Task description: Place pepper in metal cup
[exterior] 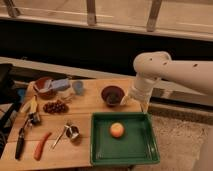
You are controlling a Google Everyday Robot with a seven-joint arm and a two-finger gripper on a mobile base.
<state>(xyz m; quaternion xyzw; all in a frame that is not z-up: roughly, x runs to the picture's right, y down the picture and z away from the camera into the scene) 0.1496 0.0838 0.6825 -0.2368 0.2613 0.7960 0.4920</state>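
Nothing is done yet. I see the pepper [42, 145] lying lower left, near the empty metal cup [73, 132]. My gripper [129, 100] hangs mid-frame beside the maroon bowl [112, 94], and it is open and empty.

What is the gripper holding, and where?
Nothing; the gripper sits beside the dark bowl. The pepper lies free on the table, left of the metal cup.

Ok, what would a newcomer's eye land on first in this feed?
The big white arm arching in from the right, its gripper high beside the maroon bowl at the table's back. Then the green tray at front right holding one round orange fruit. The pepper lies at front left, apart from the metal cup.
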